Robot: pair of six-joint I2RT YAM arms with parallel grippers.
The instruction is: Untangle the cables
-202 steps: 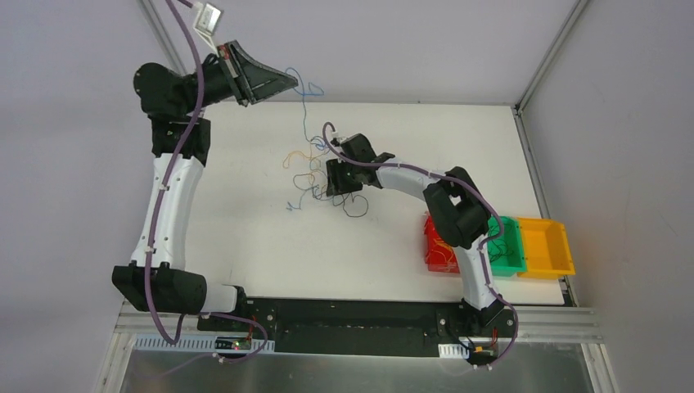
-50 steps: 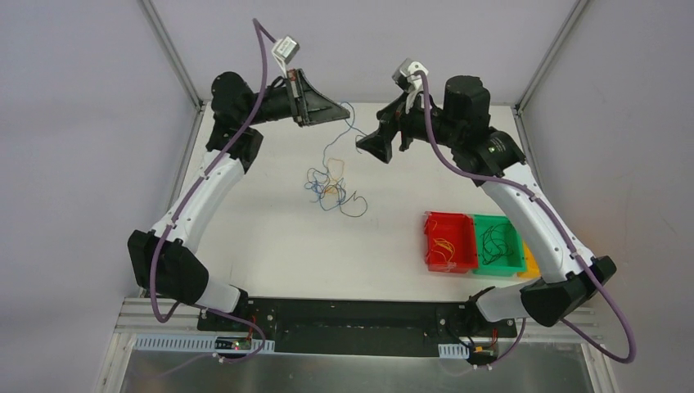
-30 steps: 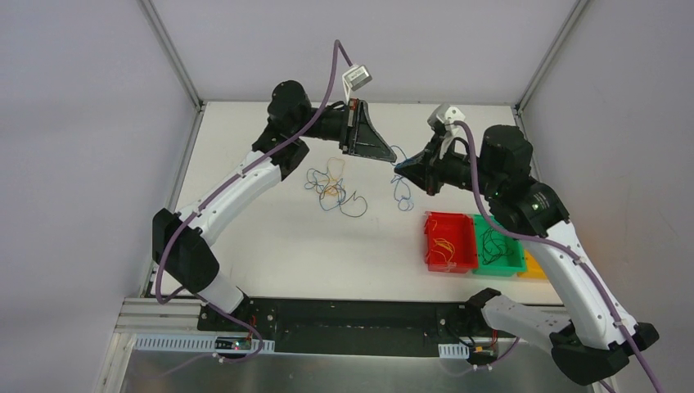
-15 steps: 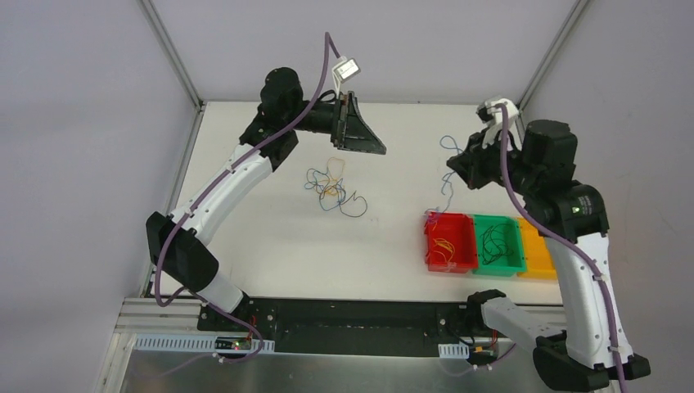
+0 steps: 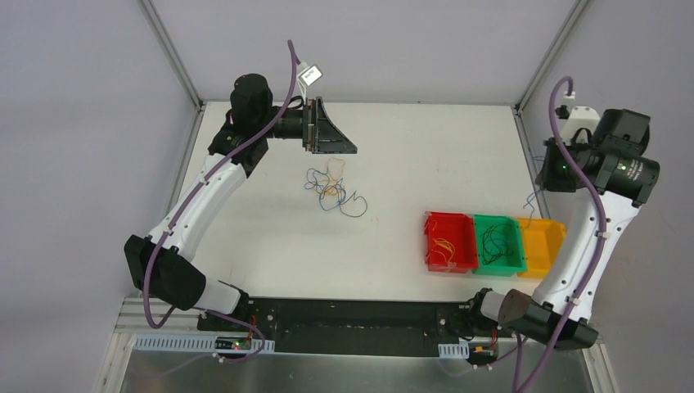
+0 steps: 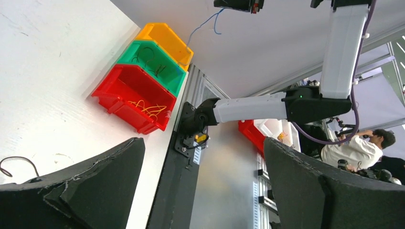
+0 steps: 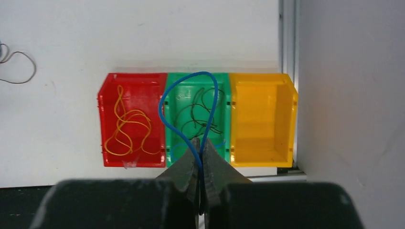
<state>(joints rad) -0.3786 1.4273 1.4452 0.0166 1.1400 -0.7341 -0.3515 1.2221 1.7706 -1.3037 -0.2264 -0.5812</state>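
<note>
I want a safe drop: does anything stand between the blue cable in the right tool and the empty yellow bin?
Nothing visible does. The right tool is shut on the blue cable, which hangs free in the air. The yellow bin below is open on top and empty.

Left arm [image 5: 200,192] stretched forward up the left side, wrist turned right. Left gripper [image 5: 331,141] level, jaws spread wide, nothing between them. Right arm [image 5: 585,237] stood tall at the right edge. Right gripper [image 7: 199,145] pointed down, jaws pinched on blue cable [image 7: 160,109].
</note>
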